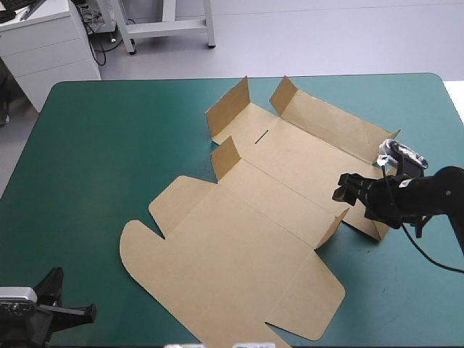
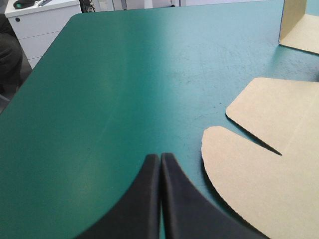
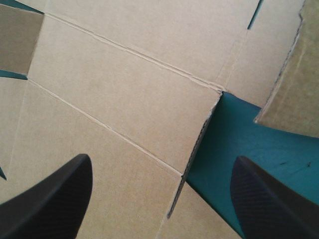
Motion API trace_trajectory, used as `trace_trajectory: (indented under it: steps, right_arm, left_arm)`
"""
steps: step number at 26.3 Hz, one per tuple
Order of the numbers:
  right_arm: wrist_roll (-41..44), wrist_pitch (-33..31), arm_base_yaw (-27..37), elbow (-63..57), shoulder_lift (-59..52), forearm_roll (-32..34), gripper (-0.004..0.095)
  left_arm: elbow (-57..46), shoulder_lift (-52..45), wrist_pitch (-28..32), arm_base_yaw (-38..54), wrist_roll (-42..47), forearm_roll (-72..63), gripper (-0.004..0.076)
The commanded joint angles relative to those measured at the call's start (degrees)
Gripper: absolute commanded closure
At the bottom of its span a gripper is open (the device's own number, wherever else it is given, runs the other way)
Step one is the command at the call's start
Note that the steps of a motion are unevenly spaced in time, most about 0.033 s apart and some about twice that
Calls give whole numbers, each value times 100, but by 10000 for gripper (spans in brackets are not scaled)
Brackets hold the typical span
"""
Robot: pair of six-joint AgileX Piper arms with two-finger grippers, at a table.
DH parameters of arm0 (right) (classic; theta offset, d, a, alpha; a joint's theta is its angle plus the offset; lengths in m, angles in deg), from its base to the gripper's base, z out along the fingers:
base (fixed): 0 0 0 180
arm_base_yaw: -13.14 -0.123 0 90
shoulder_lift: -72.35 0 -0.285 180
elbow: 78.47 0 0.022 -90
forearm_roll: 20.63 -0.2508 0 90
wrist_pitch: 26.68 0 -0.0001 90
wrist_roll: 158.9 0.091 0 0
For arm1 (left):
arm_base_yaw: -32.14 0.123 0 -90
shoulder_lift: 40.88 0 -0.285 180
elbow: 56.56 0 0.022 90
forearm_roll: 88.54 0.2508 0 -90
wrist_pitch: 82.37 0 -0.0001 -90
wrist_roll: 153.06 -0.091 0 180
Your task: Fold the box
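Left gripper (image 2: 160, 157): parked at the near-left corner, fingers together, holding nothing, just beside the rounded flap (image 2: 249, 184).
Box (image 1: 246, 217): mid-table on the cover (image 1: 101, 145), mostly flat; I judge the folding barely begun.
Right gripper (image 1: 341, 191): fingers apart, low over the right edge by a half-raised wall (image 1: 330, 226).
Far flaps (image 1: 230, 109): standing; I reckon the walls and tucks remain.
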Motion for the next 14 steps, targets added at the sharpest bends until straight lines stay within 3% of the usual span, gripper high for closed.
trace_trajectory:
  steps: [1,5,9,14]
  right_arm:
    - [377,71,-29,193,421,-260,197]
    - [1185,443,-435,193,724,26,197]
    - [2286,607,-1080,193,919,991,197]
    - [2759,547,-1345,193,1120,1464,197]
  left_arm:
    - [129,-84,416,-10,25,-35,756]
    - [129,-84,416,-10,25,-35,756]
    - [129,-84,416,-10,25,-35,756]
    - [129,-84,416,-10,25,-35,756]
